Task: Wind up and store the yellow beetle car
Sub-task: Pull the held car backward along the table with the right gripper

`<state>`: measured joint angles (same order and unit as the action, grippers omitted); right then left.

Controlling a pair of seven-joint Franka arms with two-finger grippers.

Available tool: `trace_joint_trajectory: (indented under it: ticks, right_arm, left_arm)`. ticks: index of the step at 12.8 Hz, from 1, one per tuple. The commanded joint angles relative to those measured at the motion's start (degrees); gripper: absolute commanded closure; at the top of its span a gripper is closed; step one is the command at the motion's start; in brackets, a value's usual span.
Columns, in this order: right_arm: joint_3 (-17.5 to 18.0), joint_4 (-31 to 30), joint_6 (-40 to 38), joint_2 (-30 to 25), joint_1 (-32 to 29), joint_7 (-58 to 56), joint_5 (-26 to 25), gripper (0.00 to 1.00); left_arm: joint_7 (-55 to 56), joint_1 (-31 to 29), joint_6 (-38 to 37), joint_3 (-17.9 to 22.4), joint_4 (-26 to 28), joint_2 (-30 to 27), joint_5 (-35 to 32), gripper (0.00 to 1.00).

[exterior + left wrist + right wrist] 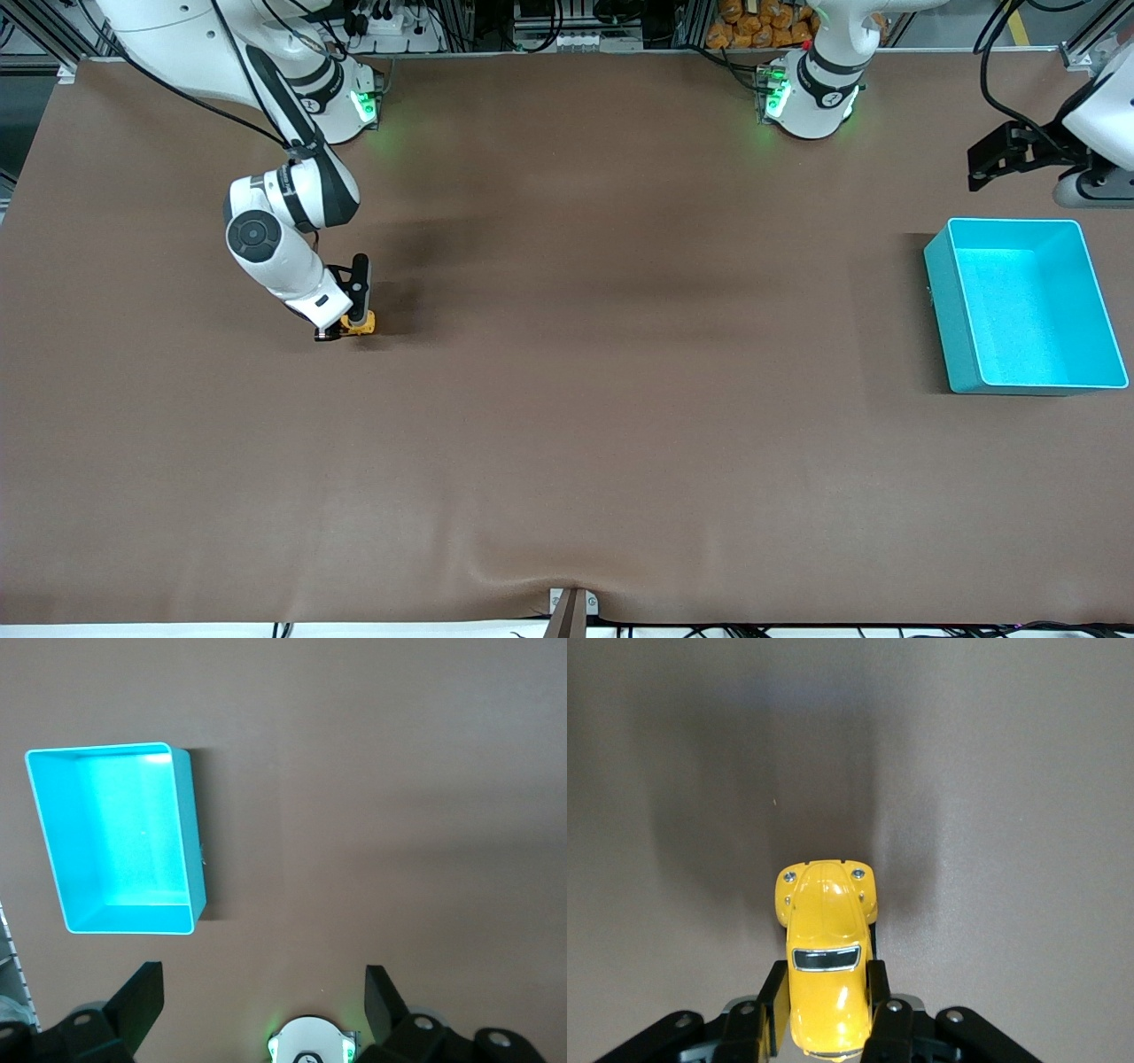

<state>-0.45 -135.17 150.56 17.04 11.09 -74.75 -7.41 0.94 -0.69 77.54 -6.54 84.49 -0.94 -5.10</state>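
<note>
Front view: at the left of the frame, the right gripper (347, 331) pinches the yellow beetle car (362, 325) low on the brown table (567, 425). At the right edge sits a turquoise bin (948, 292), well apart from the car, with the left gripper (997, 159) hanging just above it in the frame.

Left wrist view: the left gripper's (264, 988) fingers (142, 992) are spread wide at the bottom, the turquoise bin (190, 842) upper left.

Right wrist view: black fingers (879, 992) clamp the yellow beetle car's (826, 948) sides, bottom centre.
</note>
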Motion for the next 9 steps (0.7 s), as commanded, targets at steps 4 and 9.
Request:
trace_joint_trajectory:
  ticks: [4,9]
  right_arm:
    - [-0.2,0.3,4.7,4.6,-7.0,-7.7,-1.2,0.9]
    - [-0.2,0.3,5.8,6.0,-10.6,-8.7,-1.2,0.9]
  left_arm:
    - [0.6,0.2,1.0,0.0,0.4,-0.2,-1.2,0.0]
    - [0.6,0.5,1.2,0.0,0.5,-0.2,-1.1,0.0]
